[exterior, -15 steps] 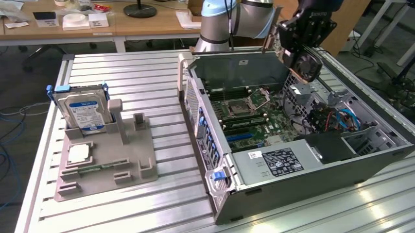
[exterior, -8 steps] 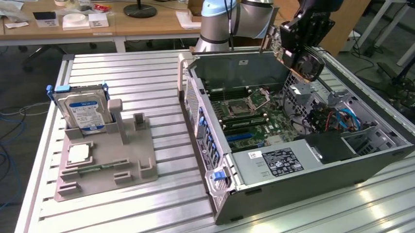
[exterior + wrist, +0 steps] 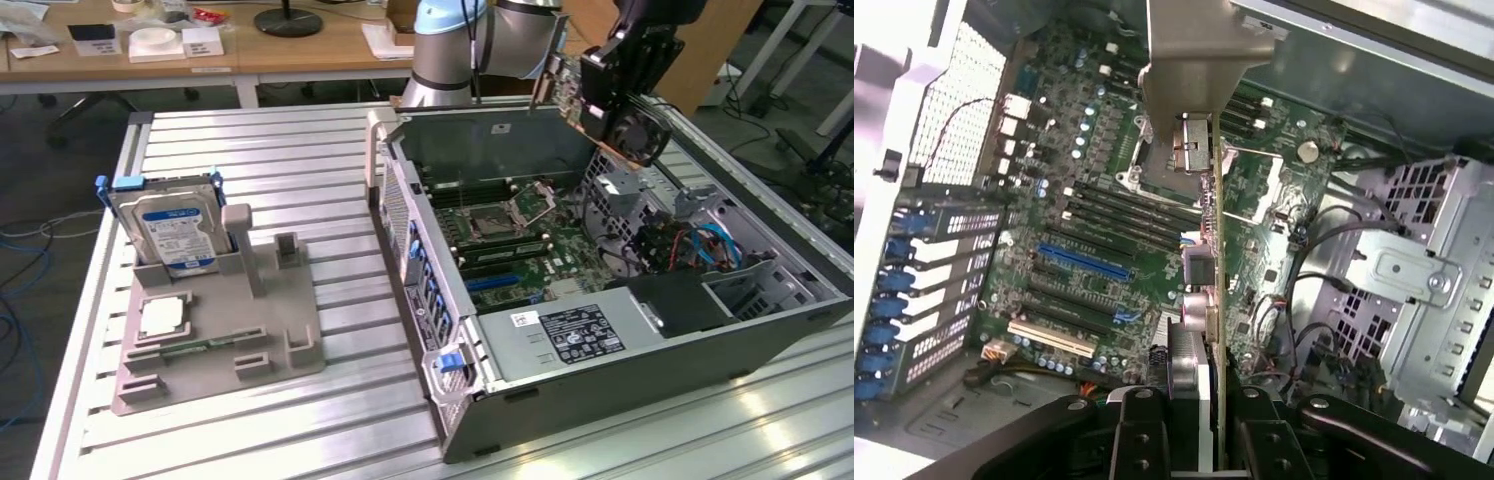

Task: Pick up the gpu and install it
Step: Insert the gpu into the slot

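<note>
1. Nearest the exterior camera, a slatted table [image 3: 267, 440] carries a grey fixture [image 3: 220, 345] on that view's left and an open case [image 3: 627, 400] on its right.
2. On the fixture, a chip [image 3: 160, 315] lies flat. Behind it, a hard drive [image 3: 170, 235] stands upright in its holder.
3. Inside the case, the power supply [image 3: 574, 335] sits at the near end. The motherboard [image 3: 514, 245] lies beyond it on the case floor.
4. Above the far end of the case, the gpu [image 3: 625, 125] hangs in the air, tilted, with its fan face showing. It is clear of the motherboard and not seated.
5. The gripper [image 3: 617, 85] grasps the gpu from above. In the wrist view the card appears edge-on, with the black fingers [image 3: 1139, 440] clenched on its two faces.
6. In the same view, the bracket [image 3: 1199, 60] is at the card's far end. The blue slot [image 3: 1079, 262] lies to one side of the card, well apart from it, and the drive cage [image 3: 1414, 260] lies to the other side.
7. Behind the case stand the arm [image 3: 447, 50] and a wooden desk [image 3: 280, 55].
</note>
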You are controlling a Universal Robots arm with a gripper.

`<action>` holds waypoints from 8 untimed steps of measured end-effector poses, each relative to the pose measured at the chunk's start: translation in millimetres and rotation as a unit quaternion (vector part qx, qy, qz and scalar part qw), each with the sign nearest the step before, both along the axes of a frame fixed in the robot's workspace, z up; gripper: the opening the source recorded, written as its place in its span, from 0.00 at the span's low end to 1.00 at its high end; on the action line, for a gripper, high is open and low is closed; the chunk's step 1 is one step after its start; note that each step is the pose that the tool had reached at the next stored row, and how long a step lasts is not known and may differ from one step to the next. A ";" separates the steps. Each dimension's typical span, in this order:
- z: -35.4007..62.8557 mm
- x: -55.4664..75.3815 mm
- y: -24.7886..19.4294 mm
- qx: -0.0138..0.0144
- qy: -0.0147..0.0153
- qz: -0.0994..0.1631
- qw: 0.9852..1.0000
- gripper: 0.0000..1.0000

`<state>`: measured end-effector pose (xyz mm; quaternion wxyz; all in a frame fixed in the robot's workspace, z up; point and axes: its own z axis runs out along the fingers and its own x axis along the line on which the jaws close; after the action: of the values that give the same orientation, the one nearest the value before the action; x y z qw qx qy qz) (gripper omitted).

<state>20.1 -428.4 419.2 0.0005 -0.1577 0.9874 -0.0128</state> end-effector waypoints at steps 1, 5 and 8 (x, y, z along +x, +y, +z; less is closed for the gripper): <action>0.0 0.0 0.0 0.000 0.000 0.006 1.000 0.28; 0.0 0.0 0.0 0.000 0.000 0.028 1.000 0.28; 0.0 0.0 0.0 0.000 0.000 0.043 0.999 0.28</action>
<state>20.0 -428.4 419.3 0.0011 -0.2003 0.9796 -0.0128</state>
